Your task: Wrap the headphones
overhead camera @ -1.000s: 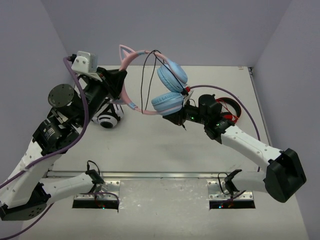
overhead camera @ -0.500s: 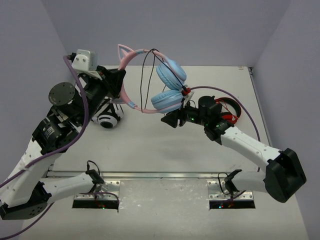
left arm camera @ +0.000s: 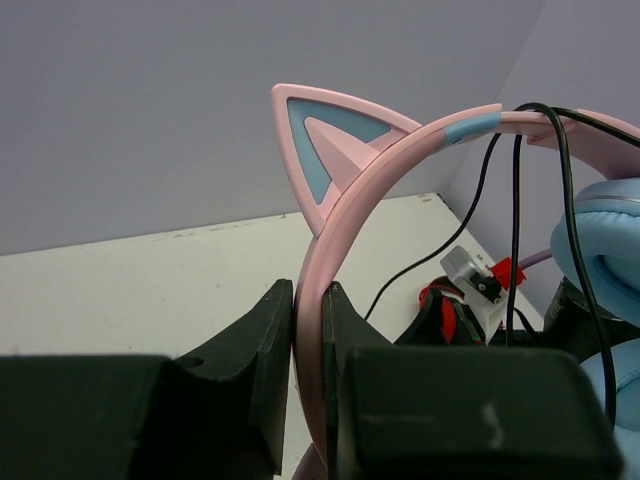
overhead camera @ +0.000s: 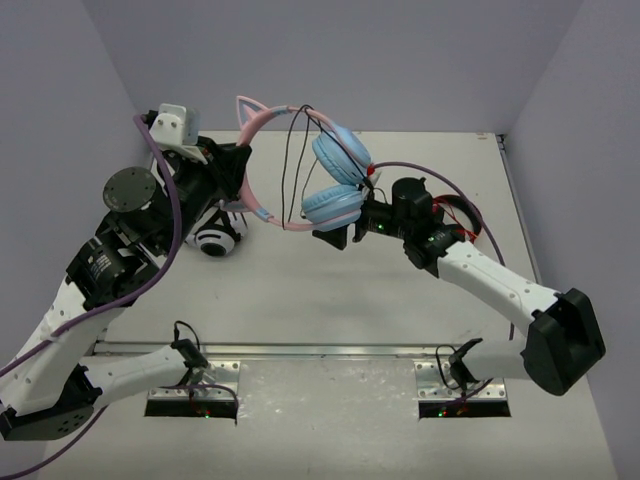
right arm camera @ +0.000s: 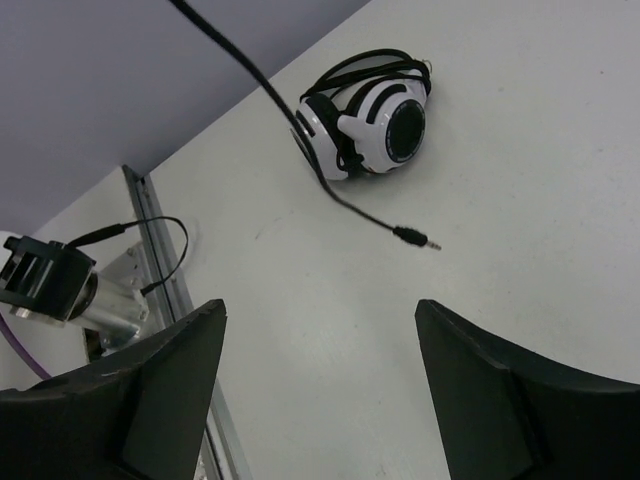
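Headphones [overhead camera: 340, 155] with a pink cat-eared band hang in the air above the far middle of the table [overhead camera: 300, 290]. The left gripper [left arm camera: 310, 300] pinches the band just below one ear. A thin black cable [left arm camera: 515, 200] drapes over the band and dangles down. The right gripper [right arm camera: 320, 320], fingers spread wide and holding nothing, hovers just beside the lower blue ear cup. White-and-black headphones [right arm camera: 365, 115] lie on the table at the left.

- The left fingers [overhead camera: 234, 160] clamp the pink band of the cat-ear headphones [overhead camera: 340, 155], held above the bench [overhead camera: 300, 290].
- The right fingers [overhead camera: 330, 238] sit just below the lower blue cup.
- White-and-black headphones [overhead camera: 215, 240] lie beneath the left arm.
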`<state>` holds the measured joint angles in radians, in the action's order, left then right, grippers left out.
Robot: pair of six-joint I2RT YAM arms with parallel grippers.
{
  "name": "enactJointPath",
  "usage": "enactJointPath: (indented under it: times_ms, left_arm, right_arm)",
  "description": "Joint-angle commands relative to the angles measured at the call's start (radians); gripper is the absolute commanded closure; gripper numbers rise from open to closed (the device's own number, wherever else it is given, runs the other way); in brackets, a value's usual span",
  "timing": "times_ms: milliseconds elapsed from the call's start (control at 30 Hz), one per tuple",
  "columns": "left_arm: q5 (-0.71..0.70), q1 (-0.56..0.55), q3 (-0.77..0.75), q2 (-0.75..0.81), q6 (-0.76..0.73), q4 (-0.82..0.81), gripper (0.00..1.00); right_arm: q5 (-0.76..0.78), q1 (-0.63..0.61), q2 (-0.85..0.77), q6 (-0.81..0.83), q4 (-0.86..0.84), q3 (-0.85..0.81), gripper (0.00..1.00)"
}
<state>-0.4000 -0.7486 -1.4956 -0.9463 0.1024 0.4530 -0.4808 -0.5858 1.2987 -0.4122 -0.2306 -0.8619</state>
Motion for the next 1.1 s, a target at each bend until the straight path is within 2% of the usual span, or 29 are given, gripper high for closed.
enactJointPath:
  times_ms: [0,167,233,267,300,333,400,500,600,633,700,733,833,967,1067]
  left_arm:
    - [-0.008,-0.009,-0.040,0.030,0.034,-0.100,1.00]
    - [0.018,-0.009,-0.038,0.030,0.051,-0.105,1.00]
    - [0.023,-0.009,-0.038,0.032,0.053,-0.106,1.00]
    - [0.020,-0.011,-0.038,0.032,0.053,-0.109,1.00]
    - [0.013,-0.009,-0.038,0.032,0.051,-0.108,1.00]
    - [0.009,-0.009,-0.040,0.032,0.049,-0.108,1.00]
    - [0.000,-0.009,-0.046,0.032,0.040,-0.103,1.00]
    - [-0.019,-0.008,-0.052,0.030,0.030,-0.094,1.00]
    - [-0.011,-0.009,-0.057,0.030,0.031,-0.093,1.00]
    - [-0.008,-0.009,-0.058,0.030,0.033,-0.094,1.00]
    - [-0.003,-0.009,-0.055,0.029,0.039,-0.097,1.00]
    - [-0.003,-0.009,-0.051,0.030,0.042,-0.100,1.00]
    - [0.001,-0.009,-0.045,0.034,0.045,-0.105,1.00]
    - [-0.022,-0.009,-0.041,0.032,0.046,-0.099,1.00]
    - [-0.069,-0.009,-0.040,0.040,0.057,-0.099,1.00]
  right_arm:
    - [-0.041,0.001,0.039,0.047,-0.022,-0.060,0.22]
    - [-0.028,-0.006,0.100,0.079,-0.016,-0.098,0.20]
    - [-0.036,-0.012,0.129,0.085,-0.012,-0.106,0.25]
    - [-0.038,-0.014,0.139,0.090,-0.013,-0.108,0.32]
    - [-0.030,-0.019,0.149,0.095,-0.010,-0.108,0.57]
    - [-0.010,-0.020,0.149,0.098,-0.012,-0.091,0.65]
    - [0.002,-0.020,0.143,0.108,-0.024,-0.065,0.75]
    - [0.024,-0.020,0.113,0.122,-0.038,-0.008,0.76]
    - [0.027,-0.020,0.080,0.121,-0.052,0.034,0.65]
    - [0.025,-0.020,0.068,0.121,-0.055,0.041,0.65]
    - [0.010,-0.020,0.062,0.124,-0.059,0.043,0.78]
    - [0.013,-0.020,0.060,0.124,-0.055,0.035,0.99]
    - [0.013,-0.022,0.059,0.122,-0.044,0.029,0.99]
    - [0.030,-0.020,0.036,0.118,-0.045,0.037,0.88]
    - [0.039,-0.020,0.016,0.102,-0.081,0.072,0.93]
